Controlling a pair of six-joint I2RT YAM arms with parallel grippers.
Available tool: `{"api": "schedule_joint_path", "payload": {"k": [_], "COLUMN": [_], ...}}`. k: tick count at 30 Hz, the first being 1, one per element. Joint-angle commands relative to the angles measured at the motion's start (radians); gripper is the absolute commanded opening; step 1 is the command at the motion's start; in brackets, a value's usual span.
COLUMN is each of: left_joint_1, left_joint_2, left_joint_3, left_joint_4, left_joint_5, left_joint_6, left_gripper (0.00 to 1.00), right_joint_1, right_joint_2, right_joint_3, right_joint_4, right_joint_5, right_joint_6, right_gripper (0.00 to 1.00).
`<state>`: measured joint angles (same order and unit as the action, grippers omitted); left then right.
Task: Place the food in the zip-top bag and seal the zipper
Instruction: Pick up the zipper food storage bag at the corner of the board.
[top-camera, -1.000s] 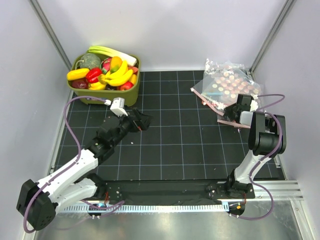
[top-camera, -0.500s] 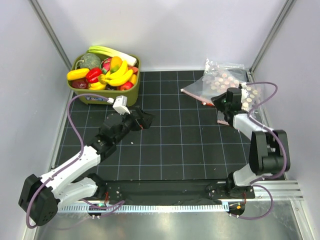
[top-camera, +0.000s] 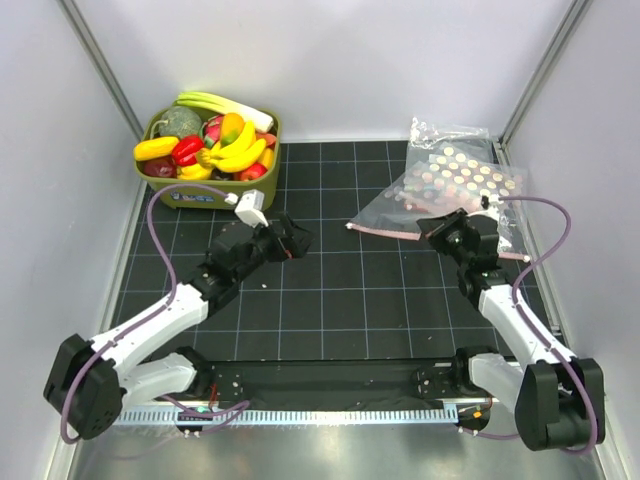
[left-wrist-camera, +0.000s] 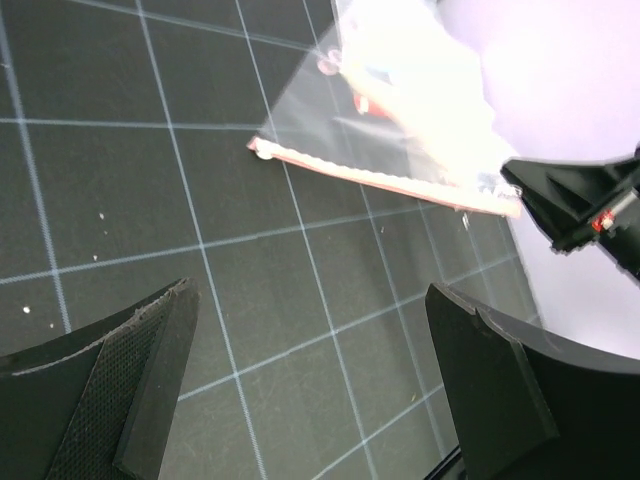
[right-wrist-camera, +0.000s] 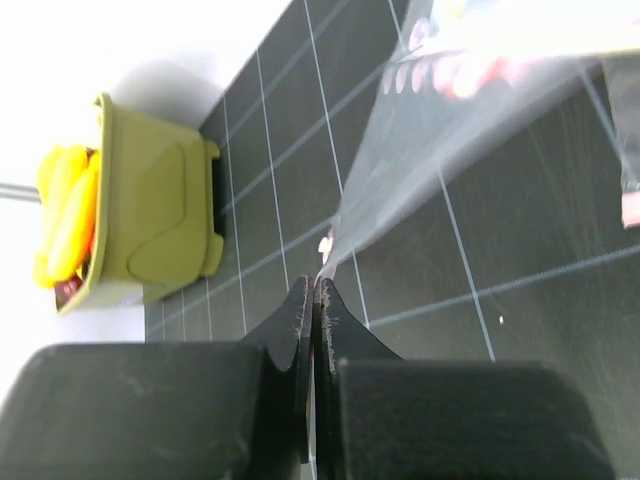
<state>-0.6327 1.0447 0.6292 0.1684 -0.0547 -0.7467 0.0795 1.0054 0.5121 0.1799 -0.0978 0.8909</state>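
The right pincer (right-wrist-camera: 312, 300) is clamped on a thin fold of the bag (top-camera: 395, 210), its pads meeting with only clear film between them. The bag hangs slanted from that pinch, right of the desk's (top-camera: 330, 300) middle. Its far part lies against the dotted bags (top-camera: 465, 175) in the far right corner. The zipper (top-camera: 385, 231) runs along the bag's near edge, with its free end pointing toward the middle of the desk. The pinch sits by the strip's right-hand part, but I cannot tell whether it catches the strip itself.

The left pincer (top-camera: 297, 240) stands wide open and empty, left of the middle. It is well apart from the bag and looks across at the zipper. The food (top-camera: 235, 150) sits in the bin (top-camera: 265, 185) at the far left corner; none is in the bag.

The step in hand looks like getting the bag out onto open desk, ready to be opened. To do it well:

- The film is slick and the bite is small, so the pull should be slow and low to avoid slipping.
- The bag must come free of the dotted bags without dragging them along.
- It should be laid flat near the middle with the zipper edge toward the left pincer, so that pincer can take the opposite lip.
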Motion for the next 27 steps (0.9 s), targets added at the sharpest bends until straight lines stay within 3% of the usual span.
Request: {"api": "schedule_joint_path", "payload": {"k": [1,5,7,11,19,22,24,25,27], "left_joint_1": [0.002,-0.002,-0.013,-0.067,-0.274,-0.305,-0.306,-0.305,-0.306], "left_joint_2": [0.064,0.176,0.218,0.296,0.333,0.336,0.337,0.340,0.350], "left_joint_3": [0.101,0.176,0.185,0.219,0.250,0.245,0.242,0.245,0.253], "left_joint_4": [0.034,-0.029,0.014,0.048,0.023,0.028,0.037,0.036,0.016], "left_joint_5": [0.107,0.145,0.179,0.190,-0.112,-0.190,-0.203,-0.185,-0.097], "left_joint_6": [0.082,0.164,0.191,0.282,0.659,0.711,0.724,0.731,0.782], "left_gripper": [1.00,1.00,1.00,1.00,1.00,1.00,0.95,0.86,0.79], "right_joint_1": [0.009,0.009,0.016,0.039,0.065,0.075,0.081,0.083,0.089], "right_joint_2": [0.005,0.048,0.085,0.142,0.130,0.122,0.119,0.118,0.114], "right_joint_3": [0.018,0.074,0.078,0.193,0.230,0.240,0.249,0.250,0.262], "right_joint_4": [-0.023,-0.063,-0.030,-0.149,-0.204,-0.220,-0.227,-0.235,-0.252], "right_joint_5": [-0.062,-0.084,-0.158,-0.201,-0.212,-0.220,-0.226,-0.229,-0.230], "right_joint_6": [-0.026,-0.058,-0.043,-0.108,-0.144,-0.153,-0.156,-0.158,-0.165], "right_gripper": [0.01,0.01,0.01,0.01,0.02,0.02,0.02,0.02,0.02]}}
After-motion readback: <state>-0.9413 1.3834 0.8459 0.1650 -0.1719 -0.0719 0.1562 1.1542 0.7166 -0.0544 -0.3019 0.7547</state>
